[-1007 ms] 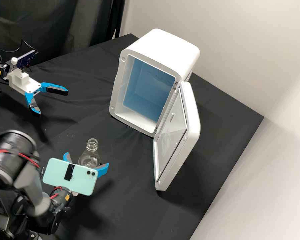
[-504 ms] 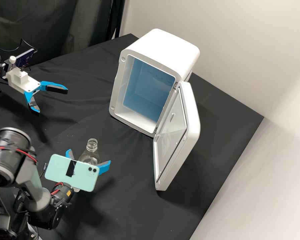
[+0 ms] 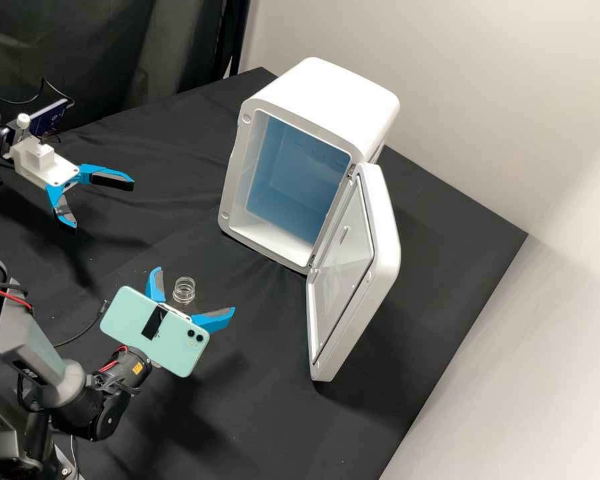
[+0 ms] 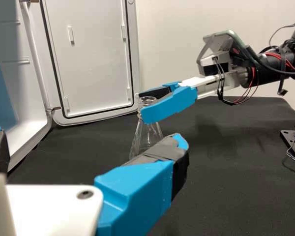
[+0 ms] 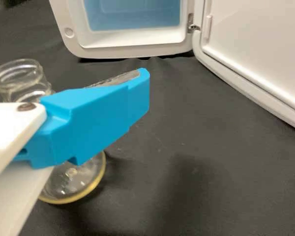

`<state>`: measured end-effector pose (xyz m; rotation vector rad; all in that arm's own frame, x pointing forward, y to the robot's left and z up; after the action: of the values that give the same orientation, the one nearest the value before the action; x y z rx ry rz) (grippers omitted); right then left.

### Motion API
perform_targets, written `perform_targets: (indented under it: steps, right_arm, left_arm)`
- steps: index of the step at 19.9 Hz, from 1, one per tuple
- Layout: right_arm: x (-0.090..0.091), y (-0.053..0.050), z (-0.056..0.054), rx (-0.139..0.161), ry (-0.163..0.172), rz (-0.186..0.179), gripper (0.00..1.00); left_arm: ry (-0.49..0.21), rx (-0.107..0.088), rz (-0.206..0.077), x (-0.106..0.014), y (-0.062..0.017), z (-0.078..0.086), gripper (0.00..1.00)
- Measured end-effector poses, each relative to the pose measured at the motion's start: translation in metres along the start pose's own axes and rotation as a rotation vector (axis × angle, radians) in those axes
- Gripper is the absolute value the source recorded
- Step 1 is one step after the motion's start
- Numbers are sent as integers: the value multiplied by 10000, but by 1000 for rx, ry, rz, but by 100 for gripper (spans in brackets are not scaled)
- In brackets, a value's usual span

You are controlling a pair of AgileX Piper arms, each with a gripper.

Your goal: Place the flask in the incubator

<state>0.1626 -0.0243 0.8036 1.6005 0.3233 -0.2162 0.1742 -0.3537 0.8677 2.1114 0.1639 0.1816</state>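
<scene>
A clear glass flask [image 3: 184,291] stands upright on the black bench in front of the white incubator [image 3: 327,107]. The incubator's door [image 3: 357,267] hangs wide open and shows a blue inside. My right gripper [image 3: 187,301] is open, one blue finger on each side of the flask, apparently without touching it. In the right wrist view the flask [image 5: 20,81] stands beside one of the fingers [image 5: 98,113]. My left gripper [image 3: 87,195] is open and holds nothing, hovering at the far left of the bench. Its wrist view looks across at the flask [image 4: 147,132] and the incubator door [image 4: 93,54].
A mint-green phone [image 3: 155,331] is mounted on the right arm's wrist and covers the flask's body in the high view. The open door juts toward the bench's front. Open black cloth lies between the flask and the incubator.
My right gripper has moved forward around the flask, its fingers now flanking the neck, while that arm rose higher. The left gripper drifted slightly left. The flask has not moved.
</scene>
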Motion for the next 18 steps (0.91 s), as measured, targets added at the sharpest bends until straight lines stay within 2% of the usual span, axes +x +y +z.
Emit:
perform_targets:
  steps: [4,7,8,10,16,18]
  right_arm:
    - [156,-145,-25,73,15,-63,100]
    - [244,-260,21,112,-12,-111,100]
    - [259,-290,48,116,-23,-127,100]
    - [271,-325,98,105,-42,-147,100]
    - [151,-250,294,12,-87,-141,100]
    - [112,-214,337,-17,-102,-125,100]
  left_arm:
    - [-10,1,-2,7,-4,19,100]
    - [-20,2,-5,14,-8,38,100]
    - [-20,2,-5,14,-8,38,100]
    - [-22,2,-5,16,-8,42,100]
    - [-21,0,-8,17,-15,37,100]
    - [-21,0,-8,17,-15,37,100]
